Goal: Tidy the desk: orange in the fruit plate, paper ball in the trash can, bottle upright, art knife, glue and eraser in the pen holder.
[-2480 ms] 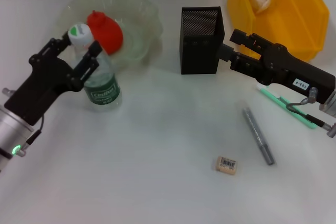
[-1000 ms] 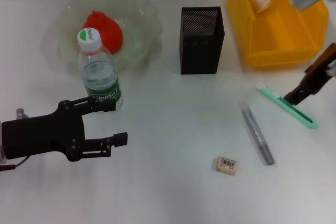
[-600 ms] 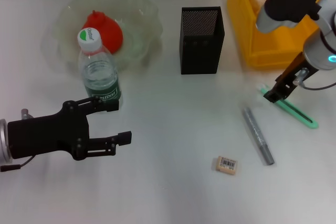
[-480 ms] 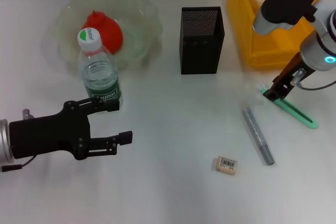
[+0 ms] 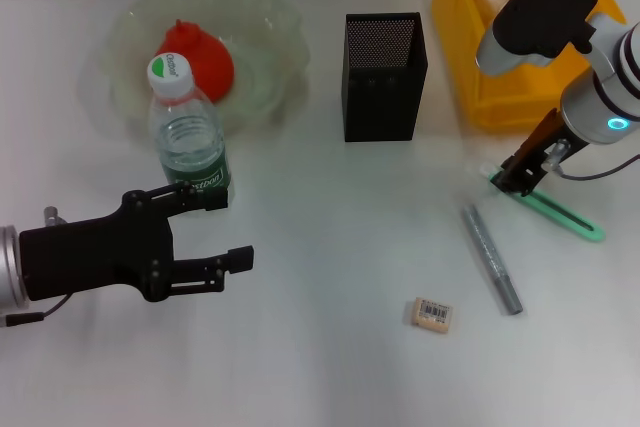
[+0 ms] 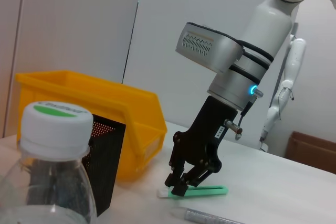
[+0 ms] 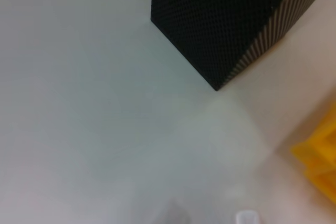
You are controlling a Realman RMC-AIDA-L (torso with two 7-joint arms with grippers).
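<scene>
While its fingers stand apart, the right gripper (image 5: pixel 513 178) points down at one end of the green art knife (image 5: pixel 548 204), which lies flat on the white desk (image 5: pixel 330 347) before the trash can (image 5: pixel 520 42). Beside the upright bottle (image 5: pixel 189 137), the left gripper (image 5: pixel 222 230) hovers open.

Black metal-mesh pen holder (image 5: pixel 384 75) (matt), glossy yellow plastic trash can (image 5: pixel 540 57), clear plastic bottle (image 5: pixel 188 147), smooth white table (image 5: pixel 330 347).

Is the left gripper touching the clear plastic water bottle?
Apart. Head view shows the open left gripper beside and below the upright bottle, its upper finger in front of the bottle's base.
</scene>
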